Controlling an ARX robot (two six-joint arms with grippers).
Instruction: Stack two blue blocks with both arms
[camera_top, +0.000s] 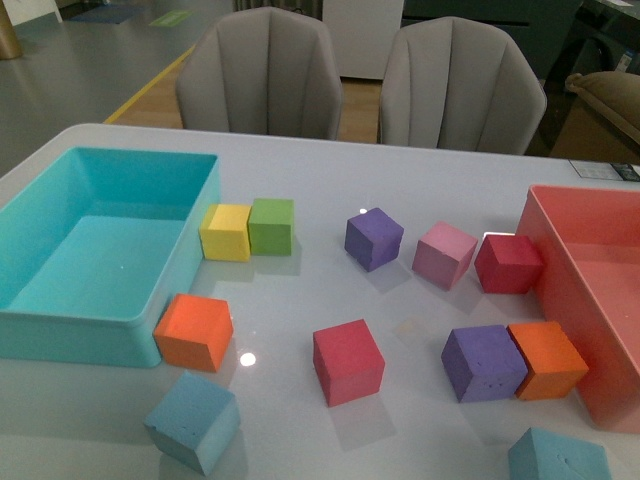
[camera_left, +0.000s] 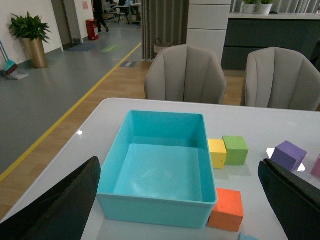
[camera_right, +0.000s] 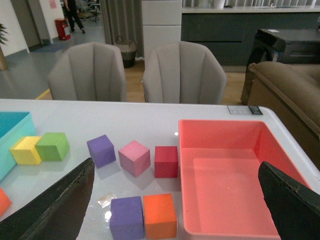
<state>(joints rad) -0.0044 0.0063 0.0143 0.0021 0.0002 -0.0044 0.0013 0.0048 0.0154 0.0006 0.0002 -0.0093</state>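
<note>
— Matte sky-blue foam cubes: where are they lying?
— Listing: left blue cube (camera_top: 192, 420) by the orange foam cube (camera_top: 193, 332); right blue cube (camera_top: 558, 458) closest to the robot. Both left gripper (camera_left: 179, 167) and right gripper (camera_right: 176, 167) are gaping; I'd be centring each squarely.

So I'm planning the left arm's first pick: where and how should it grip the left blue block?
Pinch two opposite side faces of the left blue block, probably from straight above. It's a cube turned diagonal to the robot, so rotate the wrist to match. It looks clear of the orange cube beyond it, leaving room all round.
</note>
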